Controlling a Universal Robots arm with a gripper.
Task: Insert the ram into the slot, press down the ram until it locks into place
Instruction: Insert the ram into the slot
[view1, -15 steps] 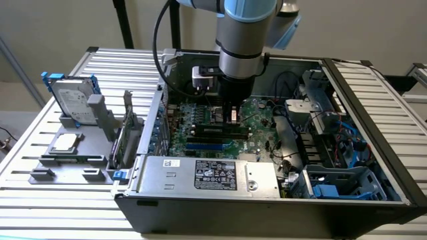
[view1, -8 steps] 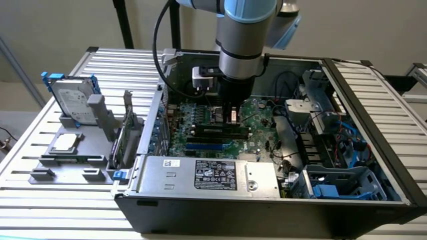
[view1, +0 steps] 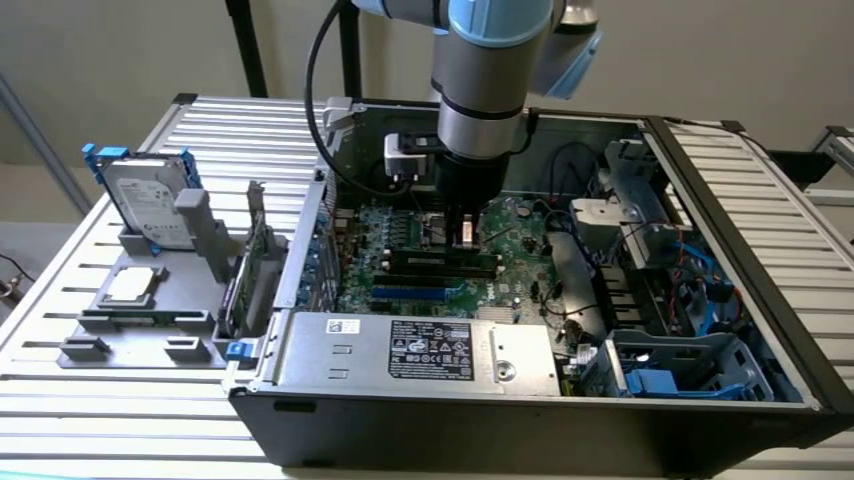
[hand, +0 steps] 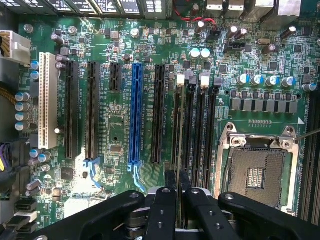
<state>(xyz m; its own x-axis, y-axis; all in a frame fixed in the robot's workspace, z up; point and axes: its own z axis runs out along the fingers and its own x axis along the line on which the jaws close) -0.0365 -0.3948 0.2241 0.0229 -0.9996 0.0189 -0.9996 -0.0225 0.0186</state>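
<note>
Right below the wrist camera, the gripper (hand: 177, 176) has its two black fingers (hand: 170, 186) nearly together, with just a thin gap. In that gap they pinch the ram (hand: 180, 142), a thin green stick seen from its edge. The ram stands upright and runs along the slot (hand: 176, 117), the first of four long black memory sockets that lie side by side. It sits right over that slot, but I cannot tell if it is pushed all the way in. The slot's pale clip (hand: 181, 79) is at the far end. On one side of these sockets is the square metal processor socket (hand: 257, 172). On the other side is the blue connector strip (hand: 134, 115), and further off a long white socket (hand: 46, 100). All of them sit on the green motherboard (hand: 117, 127). In the exterior view the arm (view1: 478, 100) reaches straight down into the open computer case (view1: 534, 430). A silver power supply (view1: 414, 345) lies at the front of the case. A hard drive (view1: 144, 200) stands on a grey holder (view1: 134, 320) outside the case, at the exterior view's left
</note>
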